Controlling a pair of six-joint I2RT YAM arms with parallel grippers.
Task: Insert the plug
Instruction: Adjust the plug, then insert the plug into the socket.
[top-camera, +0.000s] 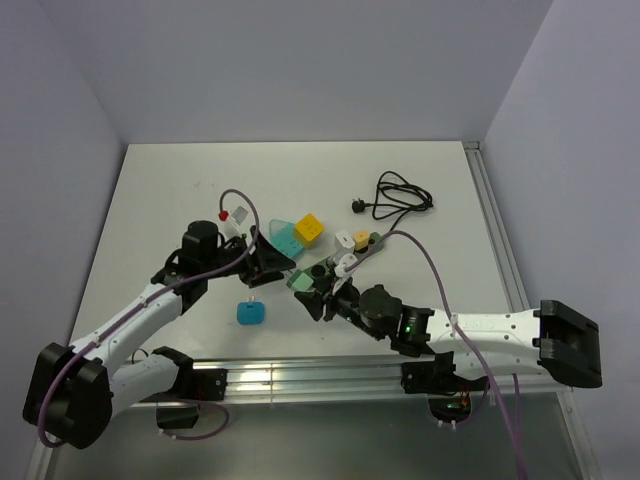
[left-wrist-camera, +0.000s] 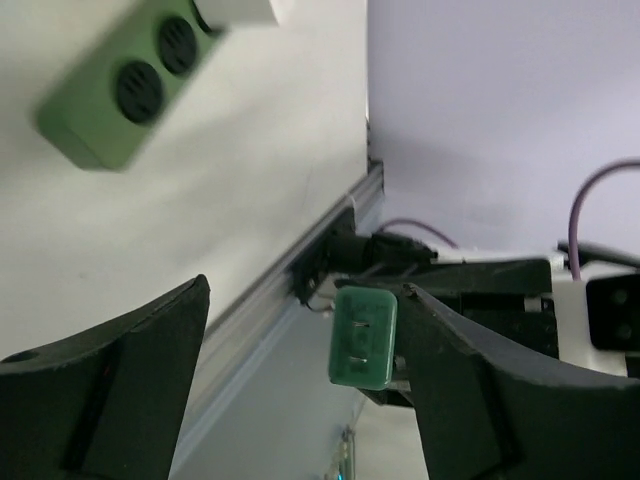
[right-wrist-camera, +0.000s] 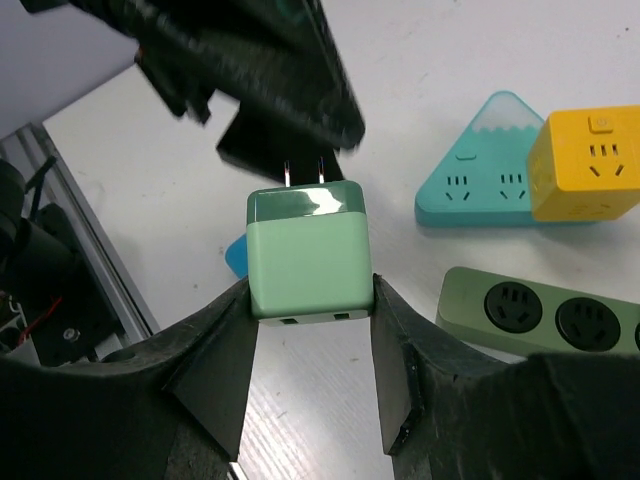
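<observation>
We judge the task to be partway through. The pale green square plastic plug (right-wrist-camera: 310, 255) is off the white surface (top-camera: 180, 200) and in a grasp, but it sits in no socket yet. The right arm's jaws (right-wrist-camera: 310, 290) are closed on its two flat sides. Its darker face and two flat metal prongs point toward the top of the right wrist frame, where the black left arm's jaws (left-wrist-camera: 305, 300) fill the upper left. What is left is to carry the plug to a socket, line up the prongs and press it home.

Several sockets are on offer:
- The olive-green plastic power strip with round black sockets (right-wrist-camera: 540, 320) lies at the lower right of the right wrist frame.
- The teal triangular socket block (right-wrist-camera: 478, 185) lies above the strip.
- The yellow cube socket block (right-wrist-camera: 585, 165) is just beside the teal block.

We cannot tell which one is meant.

In the overhead frame the right arm reaches from the lower right toward the centre and holds the plug well above the surface, near the end of the strip. The left arm stretches in from the lower left, so the two sets of jaws meet nose to nose. The left jaws are spread wide and hold nothing. In the left wrist frame the plug's pronged face shows just beside the right-hand finger (left-wrist-camera: 470, 390), with no contact that we can make out.
</observation>
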